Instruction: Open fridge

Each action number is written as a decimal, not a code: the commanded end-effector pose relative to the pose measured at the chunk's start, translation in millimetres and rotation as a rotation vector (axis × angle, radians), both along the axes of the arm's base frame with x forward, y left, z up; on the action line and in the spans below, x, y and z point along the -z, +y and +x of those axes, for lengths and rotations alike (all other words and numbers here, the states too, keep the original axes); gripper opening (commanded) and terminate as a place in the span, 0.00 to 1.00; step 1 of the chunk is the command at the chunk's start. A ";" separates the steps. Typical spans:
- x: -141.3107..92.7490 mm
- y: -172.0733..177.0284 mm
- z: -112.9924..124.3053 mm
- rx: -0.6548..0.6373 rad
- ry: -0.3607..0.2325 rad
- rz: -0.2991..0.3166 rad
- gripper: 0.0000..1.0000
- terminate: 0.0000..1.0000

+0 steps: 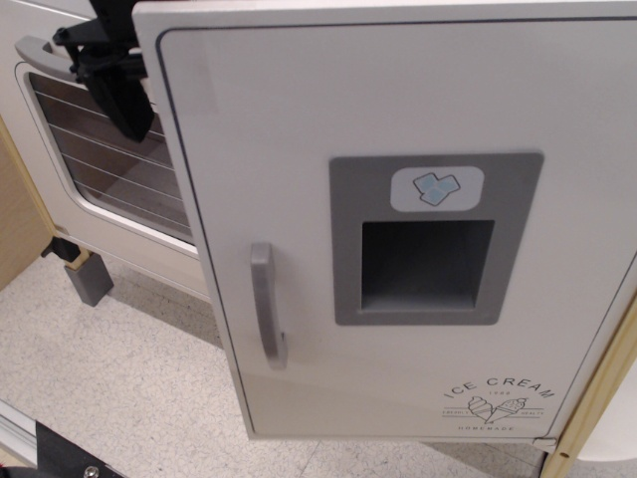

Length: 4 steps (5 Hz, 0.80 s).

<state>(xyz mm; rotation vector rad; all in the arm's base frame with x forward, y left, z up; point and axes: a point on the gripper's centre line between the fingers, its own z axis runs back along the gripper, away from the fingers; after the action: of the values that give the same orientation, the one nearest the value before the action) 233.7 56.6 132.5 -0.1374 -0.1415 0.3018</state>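
The fridge door [398,110] is large and white, with a grey vertical handle [264,304], a grey recessed dispenser panel [433,239] with a blue ice-cube sticker [436,188], and an "ICE CREAM" print [498,398]. The door stands swung out toward the camera, with its left edge away from the cabinet. My black gripper [111,75] is at the top left, just beside the door's upper left edge and in front of the oven. Its fingers point down. The door edge hides part of it, so I cannot tell how its jaws stand.
The white oven door [109,169] with a wire-rack window and a horizontal grey handle [35,50] is behind the gripper on the left. A grey block [88,279] stands on the speckled floor [119,388]. Wooden side panels show at the far left [15,219] and lower right [597,398].
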 end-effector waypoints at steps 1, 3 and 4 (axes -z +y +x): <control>-22.9 -32.7 -17.8 0.069 -0.028 0.017 1.00 0.00; -26.8 -53.7 -28.0 0.128 0.004 0.010 1.00 0.00; -20.7 -64.5 -44.3 0.239 0.020 0.044 1.00 0.00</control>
<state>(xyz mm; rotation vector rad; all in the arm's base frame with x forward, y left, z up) 192.9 -12.7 142.3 -0.1074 -0.0893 0.0659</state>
